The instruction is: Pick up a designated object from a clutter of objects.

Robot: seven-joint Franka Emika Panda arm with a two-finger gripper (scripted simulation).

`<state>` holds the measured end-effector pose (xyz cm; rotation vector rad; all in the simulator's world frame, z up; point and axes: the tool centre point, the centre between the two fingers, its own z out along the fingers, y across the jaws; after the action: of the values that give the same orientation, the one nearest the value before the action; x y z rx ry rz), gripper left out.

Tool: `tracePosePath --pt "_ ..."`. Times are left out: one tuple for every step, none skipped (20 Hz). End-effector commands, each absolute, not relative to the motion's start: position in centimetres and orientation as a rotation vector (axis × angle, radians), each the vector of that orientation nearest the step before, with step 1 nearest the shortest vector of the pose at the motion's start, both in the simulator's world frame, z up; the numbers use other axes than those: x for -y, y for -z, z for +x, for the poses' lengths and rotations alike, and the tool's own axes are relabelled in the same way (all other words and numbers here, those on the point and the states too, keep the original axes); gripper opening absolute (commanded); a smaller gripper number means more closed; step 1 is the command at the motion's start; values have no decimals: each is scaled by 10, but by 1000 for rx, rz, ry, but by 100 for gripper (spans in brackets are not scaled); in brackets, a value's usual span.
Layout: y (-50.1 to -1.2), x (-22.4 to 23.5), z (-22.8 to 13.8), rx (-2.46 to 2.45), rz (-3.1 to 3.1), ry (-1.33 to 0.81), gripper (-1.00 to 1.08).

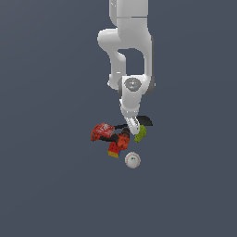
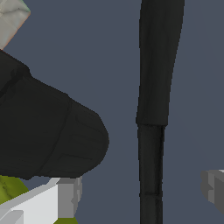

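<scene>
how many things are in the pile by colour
red or red and black: 2, box, drill
green: 1, pear
white: 1, baseball
black: 1, utensil
yellow and red: 1, block
total: 6

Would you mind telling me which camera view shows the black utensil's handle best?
The wrist view: the black utensil runs as a long dark shaft across the whole picture, between the open jaws. The exterior view shows only a thin dark sliver and a flat black end beside the gripper, mostly hidden.

The utensil (image 1: 139,121) lies behind the drill (image 1: 121,139), with the baseball (image 1: 133,160) nearest the exterior view.
</scene>
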<state>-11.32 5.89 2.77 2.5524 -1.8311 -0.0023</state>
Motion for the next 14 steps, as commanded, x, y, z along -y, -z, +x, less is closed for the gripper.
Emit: tracePosePath --pt "-21 -59 -113 1833 2552 2 100" --pt "-19 -58 -113 1834 2551 2 100" --pt "-18 -59 -113 1834 2551 2 100" --pt "-18 -59 -113 1834 2551 2 100" --pt "-17 -59 -113 1834 2551 2 100" --pt "-17 -59 -113 1834 2551 2 -100" --pt "-17 -59 -113 1834 2551 2 -100" --pt "-17 -59 -113 1834 2551 2 -100" --pt "-17 -59 -113 1834 2551 2 -100" --pt "-17 -59 -113 1834 2551 2 -100" --pt "-17 -59 -113 1834 2551 2 -100" --pt "-17 -59 -113 1834 2551 2 -100" --pt "-17 -59 -113 1834 2551 2 -100" --pt "-17 -59 -113 1834 2551 2 -100"
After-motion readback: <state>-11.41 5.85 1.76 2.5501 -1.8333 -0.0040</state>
